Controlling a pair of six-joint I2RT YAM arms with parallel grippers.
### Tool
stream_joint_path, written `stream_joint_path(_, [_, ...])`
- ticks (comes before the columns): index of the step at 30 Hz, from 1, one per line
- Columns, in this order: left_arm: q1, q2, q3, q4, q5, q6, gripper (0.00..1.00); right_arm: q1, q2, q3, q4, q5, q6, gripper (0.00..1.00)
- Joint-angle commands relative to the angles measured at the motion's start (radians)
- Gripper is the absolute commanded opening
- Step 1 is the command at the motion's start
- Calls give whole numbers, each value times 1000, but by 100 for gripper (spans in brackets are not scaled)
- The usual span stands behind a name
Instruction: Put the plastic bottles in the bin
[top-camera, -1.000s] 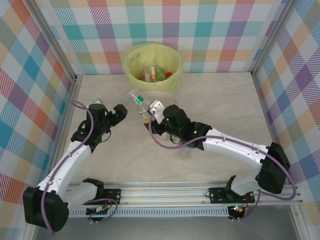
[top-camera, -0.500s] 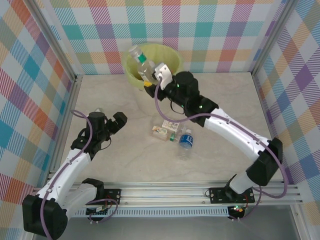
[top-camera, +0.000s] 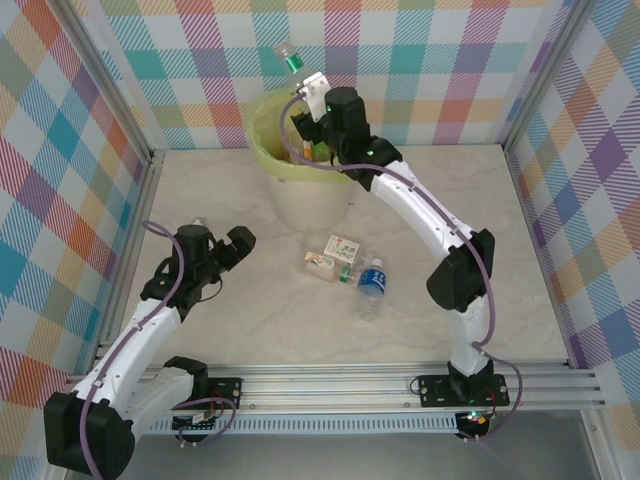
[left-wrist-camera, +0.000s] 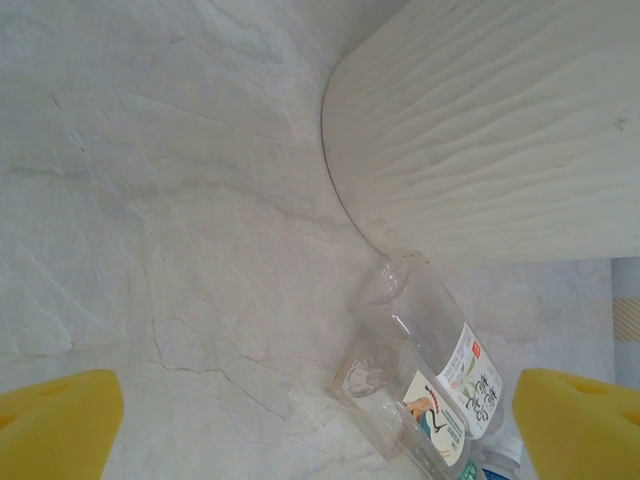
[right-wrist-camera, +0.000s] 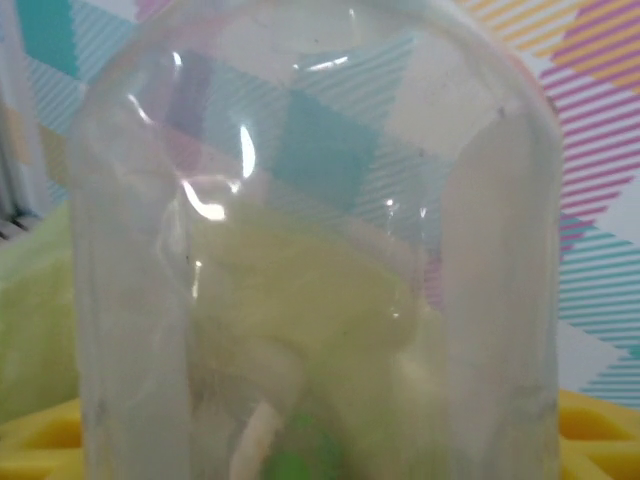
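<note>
Over bin (top-camera: 310, 200), right gripper (top-camera: 303, 90) hold on clear bottle (top-camera: 288, 57) unclear.

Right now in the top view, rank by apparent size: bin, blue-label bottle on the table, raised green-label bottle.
1. Bin, clearly largest.
2-3. Blue-label bottle and green-label bottle look alike; the green one is raised nearer the camera and partly hidden, so I won't rank them.

bottle (top-camera: 289, 58) above bin (top-camera: 300, 195) | loose bottles (top-camera: 345, 265) on table (top-camera: 480, 220) before bin
</note>
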Motion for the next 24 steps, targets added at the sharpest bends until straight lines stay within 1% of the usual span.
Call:
stream_joint_path(1, [17, 43, -11, 0, 71, -44, 100, -1, 38, 110, -147, 180, -7, 78])
stream_joint_path(5, [-10, 105, 3, 0, 67, -81, 100, 0, 15, 112, -157, 204, 9, 89])
stream_joint_path(10, [-91, 174, 47, -13, -16, -107, 100, 0, -80, 25, -139, 190, 43, 93])
stream_joint_path(13, [-138, 211, 64, -11, -54, -142, 100, 0, -170, -86, -103, 160, 75, 94])
stream_joint_path(19, [-228, 244, 83, 1, -134, -194, 100, 0, -384, -355, -45, 59, 151, 99])
stream_joint_path(21, [-250, 251, 87, 0, -156, -203, 100, 0, -462, -457, -38, 48, 172, 100])
stream_joint_path(24, [-267, 265, 89, -1, -164, -215, 100, 0, -575, -618, -21, 41, 246, 100])
